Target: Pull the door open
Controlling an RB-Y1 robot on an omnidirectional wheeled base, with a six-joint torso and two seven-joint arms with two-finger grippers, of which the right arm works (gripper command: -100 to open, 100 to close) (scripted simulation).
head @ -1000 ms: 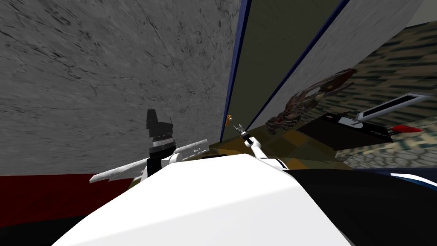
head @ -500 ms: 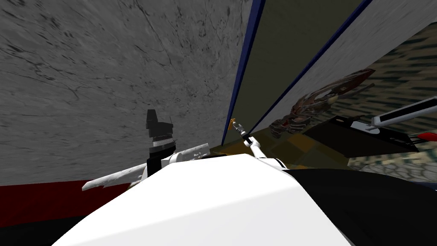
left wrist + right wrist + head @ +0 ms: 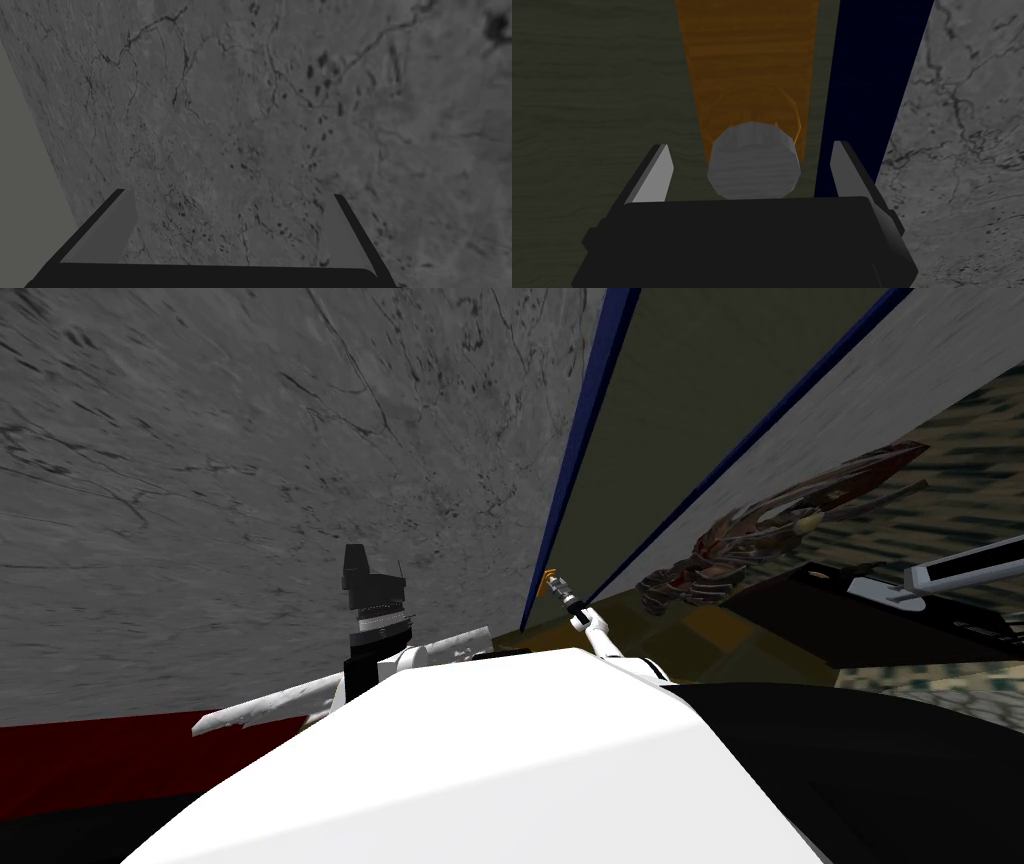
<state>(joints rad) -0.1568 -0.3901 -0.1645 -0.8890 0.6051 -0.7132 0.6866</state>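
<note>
Our right gripper stands open, one finger on either side of the grey knob without touching it, seemingly lined up to clamp it. That knob sits on an orange plate at the edge of the olive door, beside the dark blue frame. Our left gripper, also open, faces the grey wall, likely idle.

Left arm: white forearm mottled grey, black wrist joint with a ribbed band. Right arm: slim, white, dark wrist. Left gripper and right gripper: black box body, two thin light grey blade fingers, dark-edged.
</note>
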